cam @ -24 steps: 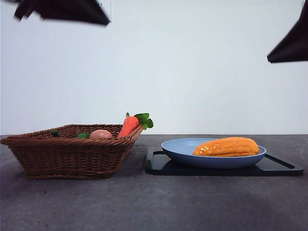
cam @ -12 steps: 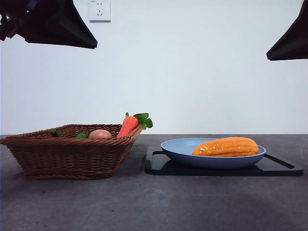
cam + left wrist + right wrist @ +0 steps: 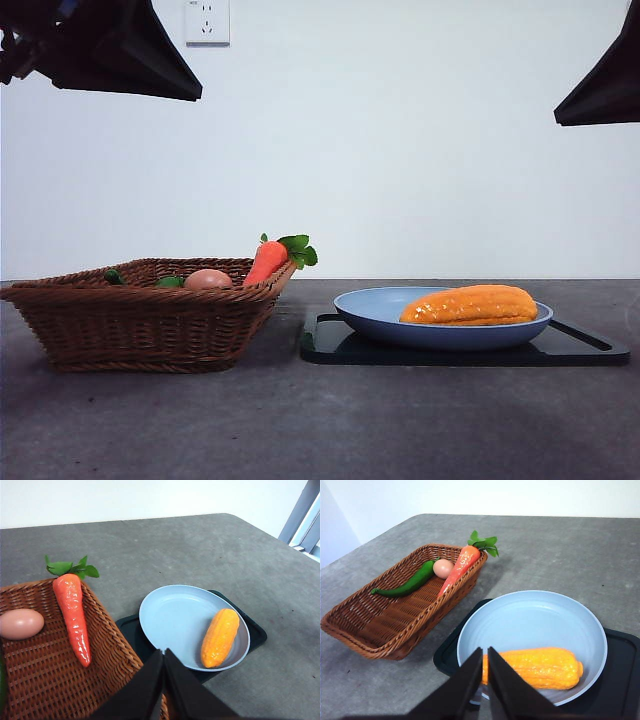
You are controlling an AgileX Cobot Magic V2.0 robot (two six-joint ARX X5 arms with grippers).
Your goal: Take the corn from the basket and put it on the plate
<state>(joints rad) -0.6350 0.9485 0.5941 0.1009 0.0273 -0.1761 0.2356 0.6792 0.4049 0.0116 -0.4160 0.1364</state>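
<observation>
Corn (image 3: 470,305): bumpy, orange-yellow, tapered

The corn (image 3: 470,305) lies on the plate (image 3: 370,318), which sits on a tray (image 3: 590,348). Left of them, the basket (image 3: 140,325) holds a carrot (image 3: 267,262) and an egg (image 3: 208,280).

Wicker, matte glaze and glossy plastic on a rough grey desk

The basket (image 3: 395,615) is brown woven wicker with a braided rim, coarse and matt. The plate (image 3: 535,620) looks smooth and matt, light blue, like glazed ceramic or plastic. The corn (image 3: 535,667) has a bumpy, glossy plastic-looking skin with bright highlights. The carrot (image 3: 72,615) is shiny orange plastic with faint ridges and cloth-like or plastic green leaves. The egg (image 3: 20,624) is smooth with a soft sheen. The pepper (image 3: 407,582) is sleek and glossy green. The tray (image 3: 590,348) is smooth black with a reflective edge. The desk (image 3: 200,545) is grey, matt, faintly speckled and stone-like.
</observation>
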